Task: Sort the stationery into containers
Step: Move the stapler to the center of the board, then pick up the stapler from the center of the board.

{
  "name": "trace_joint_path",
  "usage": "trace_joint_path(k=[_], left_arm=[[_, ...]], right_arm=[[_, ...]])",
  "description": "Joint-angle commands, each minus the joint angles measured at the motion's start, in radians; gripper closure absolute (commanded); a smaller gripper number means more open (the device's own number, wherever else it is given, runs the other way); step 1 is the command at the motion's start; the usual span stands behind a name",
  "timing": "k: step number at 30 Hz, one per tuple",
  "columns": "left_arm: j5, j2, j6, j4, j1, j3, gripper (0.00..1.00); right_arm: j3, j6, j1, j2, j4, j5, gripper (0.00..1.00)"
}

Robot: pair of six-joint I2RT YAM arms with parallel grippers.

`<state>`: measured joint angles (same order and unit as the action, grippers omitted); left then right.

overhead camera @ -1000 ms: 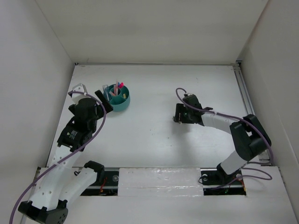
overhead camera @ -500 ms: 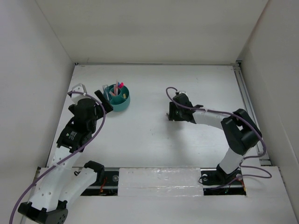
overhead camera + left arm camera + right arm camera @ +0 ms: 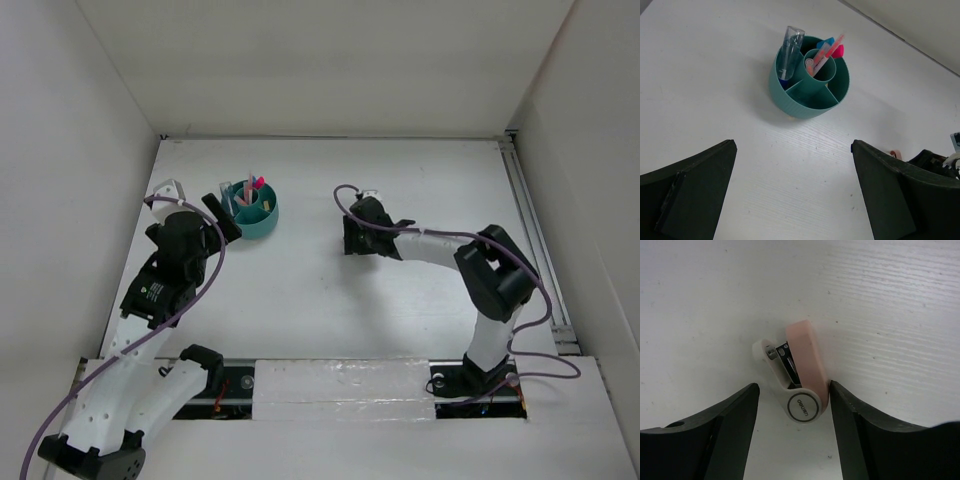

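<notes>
The teal organiser cup [image 3: 252,209] stands at the far left; the left wrist view shows it [image 3: 807,97] holding a clear-barrelled pen [image 3: 790,47], a thin pink-red pen [image 3: 827,50] and blue and pink caps. My left gripper [image 3: 205,208] is open and empty just short of the cup, its jaws wide apart [image 3: 793,145]. My right gripper [image 3: 358,236] is low at mid-table and open [image 3: 794,390] around a small pink-and-white stapler [image 3: 800,375] lying on the table. The right finger [image 3: 850,410] touches its pink side; the left finger [image 3: 735,415] stands apart from it.
White walls enclose the table on the left, back and right. A metal rail [image 3: 525,210] runs along the right edge. The right gripper's tip and the stapler's pink end [image 3: 896,153] show at the right edge of the left wrist view.
My right gripper has moved steadily left across the table towards the cup. The left arm has not moved.
</notes>
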<state>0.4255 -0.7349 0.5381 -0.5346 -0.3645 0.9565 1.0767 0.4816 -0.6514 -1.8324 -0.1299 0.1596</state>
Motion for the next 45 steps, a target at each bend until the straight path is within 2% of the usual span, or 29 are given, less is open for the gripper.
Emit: trace_joint_path(k=[1,6,11,13,15,20,22,25,28,36,40,45], left_arm=[[-0.001,0.012,-0.015,0.031,0.002,-0.005,0.00],[-0.001,0.012,-0.015,0.031,0.002,-0.005,0.00],[-0.010,0.022,-0.015,0.031,0.002,-0.005,0.00],[-0.010,0.022,-0.015,0.031,0.002,-0.005,0.00],[-0.010,0.022,-0.015,0.031,0.002,-0.005,0.00],[-0.010,0.022,-0.015,0.031,0.002,-0.005,0.00],[-0.010,0.022,-0.015,0.031,0.002,-0.005,0.00],[-0.010,0.022,-0.015,0.031,0.002,-0.005,0.00],[-0.010,0.022,-0.015,0.031,0.002,-0.005,0.00],[-0.040,0.022,-0.015,0.041,0.002,-0.005,0.00],[-0.094,0.031,-0.015,0.050,0.002,-0.005,0.00],[-0.260,0.031,0.019,0.091,0.002,-0.035,0.00]], right_arm=[[-0.029,0.005,-0.040,-0.111,-0.163,-0.022,0.35],[0.020,-0.005,-0.059,-0.153,-0.211,0.024,0.26],[0.041,-0.005,-0.059,-0.186,-0.220,0.037,0.26],[0.051,-0.005,-0.059,-0.211,-0.220,0.049,0.30],[0.060,-0.005,-0.059,-0.221,-0.220,0.049,0.39],[0.060,-0.014,-0.068,-0.231,-0.220,0.026,0.76],[0.060,-0.014,-0.079,-0.231,-0.220,0.017,0.94],[0.060,-0.023,-0.091,-0.231,-0.220,0.017,1.00],[0.060,-0.023,-0.102,-0.219,-0.209,0.017,1.00],[-0.012,-0.023,-0.111,-0.053,-0.137,0.008,1.00],[-0.049,-0.034,-0.111,0.057,-0.100,-0.017,1.00],[-0.122,-0.067,-0.131,0.225,0.005,-0.115,1.00]])
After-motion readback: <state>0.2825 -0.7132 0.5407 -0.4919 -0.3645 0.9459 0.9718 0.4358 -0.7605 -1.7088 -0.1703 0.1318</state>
